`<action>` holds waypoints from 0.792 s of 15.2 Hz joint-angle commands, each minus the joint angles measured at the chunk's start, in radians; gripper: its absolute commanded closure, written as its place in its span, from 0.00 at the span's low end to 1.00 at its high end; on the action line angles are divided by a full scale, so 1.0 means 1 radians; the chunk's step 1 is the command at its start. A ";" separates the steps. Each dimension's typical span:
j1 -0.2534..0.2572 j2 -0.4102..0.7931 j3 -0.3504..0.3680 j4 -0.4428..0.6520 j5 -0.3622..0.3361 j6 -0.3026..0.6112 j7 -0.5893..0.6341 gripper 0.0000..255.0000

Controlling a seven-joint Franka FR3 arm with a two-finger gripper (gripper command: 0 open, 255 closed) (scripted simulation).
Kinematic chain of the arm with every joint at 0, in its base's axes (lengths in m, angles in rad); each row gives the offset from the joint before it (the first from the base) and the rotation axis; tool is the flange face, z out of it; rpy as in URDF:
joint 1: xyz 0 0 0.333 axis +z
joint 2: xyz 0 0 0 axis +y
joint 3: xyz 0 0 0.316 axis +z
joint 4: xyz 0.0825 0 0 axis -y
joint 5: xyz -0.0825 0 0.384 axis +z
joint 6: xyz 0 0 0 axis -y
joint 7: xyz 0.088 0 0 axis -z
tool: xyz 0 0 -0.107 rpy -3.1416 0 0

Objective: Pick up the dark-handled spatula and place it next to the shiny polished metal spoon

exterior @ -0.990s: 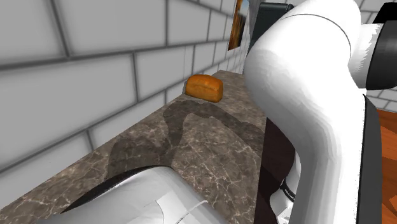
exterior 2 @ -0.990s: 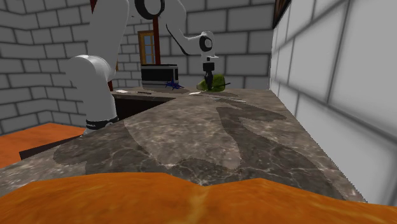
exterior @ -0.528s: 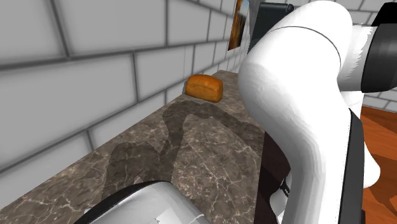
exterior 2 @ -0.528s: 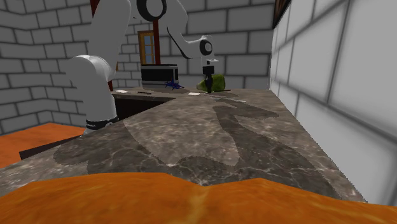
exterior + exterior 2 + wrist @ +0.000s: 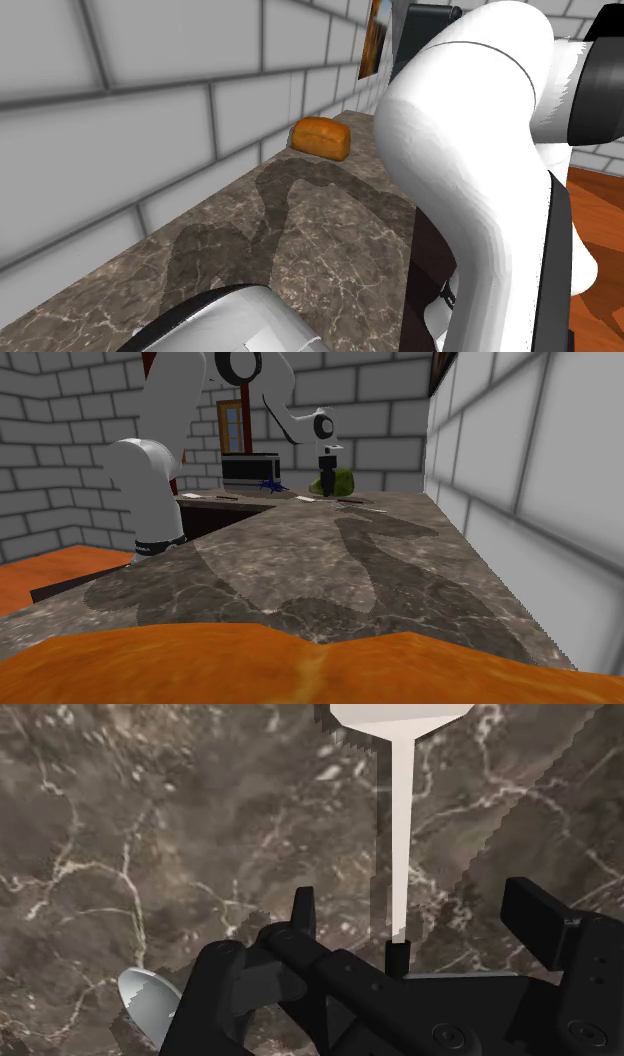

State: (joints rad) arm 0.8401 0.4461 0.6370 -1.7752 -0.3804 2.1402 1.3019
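Though pale-bladed, spatula (image 5: pixel 398 834) w/ dark handle.

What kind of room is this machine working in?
Most likely a home kitchen: a brown marbled stone counter runs along a grey brick wall, with a golden-brown loaf of bread on it, and a white spatula with a dark handle lies near a shiny metal spoon.

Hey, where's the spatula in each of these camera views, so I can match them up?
Shoulder view: the white arm hides that end of the marble counter.
Second exterior view: the spatula lies at the far end, by the pincer.
Wrist view: the spatula between the open pincer's fingers, dark handle nearest.
Shared landmark: the marble counter.
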 commanded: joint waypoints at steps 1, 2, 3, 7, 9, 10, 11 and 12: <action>0.000 0.000 0.000 0.000 0.000 0.000 0.000 0.00; -0.004 -0.017 0.008 0.011 0.014 -0.025 -0.009 0.00; -0.008 -0.033 0.016 0.023 0.027 -0.050 -0.017 0.00; -0.014 -0.060 0.027 0.049 0.050 -0.097 -0.031 0.00; -0.013 -0.060 0.027 0.049 0.049 -0.097 -0.031 0.00; -0.013 -0.060 0.027 0.049 0.049 -0.097 -0.031 0.00; -0.013 -0.060 0.027 0.049 0.049 -0.097 -0.031 0.00; -0.013 -0.060 0.027 0.049 0.049 -0.097 -0.031 0.00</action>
State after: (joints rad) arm 0.8266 0.3862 0.6642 -1.7262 -0.3311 2.0435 1.2714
